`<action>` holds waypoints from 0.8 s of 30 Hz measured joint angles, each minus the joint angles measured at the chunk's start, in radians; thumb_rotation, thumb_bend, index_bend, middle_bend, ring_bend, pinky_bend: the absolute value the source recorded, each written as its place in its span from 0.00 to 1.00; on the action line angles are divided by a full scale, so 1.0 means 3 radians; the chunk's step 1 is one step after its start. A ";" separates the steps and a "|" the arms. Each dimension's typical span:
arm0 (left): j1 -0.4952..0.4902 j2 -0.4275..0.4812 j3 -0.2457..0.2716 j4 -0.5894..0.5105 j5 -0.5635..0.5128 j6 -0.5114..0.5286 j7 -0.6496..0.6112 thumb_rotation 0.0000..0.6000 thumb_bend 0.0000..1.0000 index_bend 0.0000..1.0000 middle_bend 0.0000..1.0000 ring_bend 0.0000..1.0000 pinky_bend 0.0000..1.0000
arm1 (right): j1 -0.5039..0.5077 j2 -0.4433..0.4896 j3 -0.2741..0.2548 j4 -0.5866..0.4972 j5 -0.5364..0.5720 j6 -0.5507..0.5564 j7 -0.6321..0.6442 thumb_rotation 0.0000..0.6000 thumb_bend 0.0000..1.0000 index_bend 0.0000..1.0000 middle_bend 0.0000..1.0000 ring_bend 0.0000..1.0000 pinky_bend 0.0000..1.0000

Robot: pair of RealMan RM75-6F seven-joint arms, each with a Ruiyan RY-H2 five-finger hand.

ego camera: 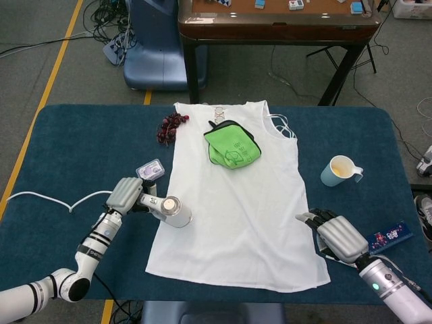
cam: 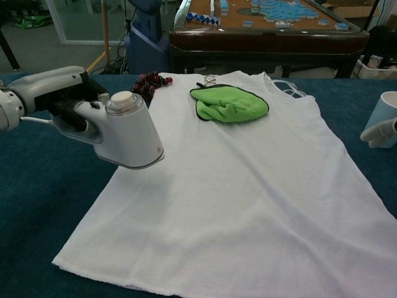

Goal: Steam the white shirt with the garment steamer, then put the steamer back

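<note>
Lying flat on the blue table (ego camera: 81, 145): white shirt (ego camera: 236, 202), green cloth (ego camera: 232, 146) on its chest. Left hand (ego camera: 126, 194) grips the garment steamer (ego camera: 169, 210) by its handle, raised at the shirt's left edge. Right hand (ego camera: 337, 236), fingers apart, holding nothing, at the shirt's lower right corner. Cup (ego camera: 339, 170) right of the shirt.

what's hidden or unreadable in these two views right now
- Steamer soleplate: faces away in the chest view, and the steamer's own body hides it in the head view.
- Left hand fingers: wrapped round the handle, their undersides unseen in either view.
- Right hand: only fingertips enter the chest view's right edge.
- Small box: label too small in the head view; the steamer hides it in the chest view.
- Mug: cut by the chest view's edge.
</note>
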 measured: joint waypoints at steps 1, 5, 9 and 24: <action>-0.0024 -0.0038 -0.0003 0.0017 -0.0013 -0.0009 0.0034 1.00 0.17 0.78 0.60 0.51 0.59 | 0.0032 -0.0041 -0.0015 0.0017 -0.0008 -0.0052 0.0005 1.00 0.96 0.13 0.21 0.13 0.21; -0.0131 -0.0210 -0.0014 0.0130 -0.0075 -0.0062 0.0159 1.00 0.17 0.78 0.60 0.51 0.59 | 0.0127 -0.0167 -0.0063 0.0100 -0.0017 -0.0222 0.0043 1.00 0.99 0.13 0.21 0.13 0.21; -0.0226 -0.0354 -0.0021 0.0245 -0.0105 -0.0113 0.0225 1.00 0.17 0.78 0.60 0.51 0.59 | 0.0212 -0.0289 -0.0106 0.0228 -0.0004 -0.0360 0.0115 1.00 1.00 0.13 0.21 0.13 0.21; -0.0518 -0.0882 -0.0026 0.0900 -0.0078 -0.0229 0.0336 1.00 0.17 0.78 0.60 0.51 0.59 | 0.0368 -0.0687 -0.0213 0.0641 -0.0054 -0.0452 0.0182 1.00 0.88 0.13 0.21 0.13 0.21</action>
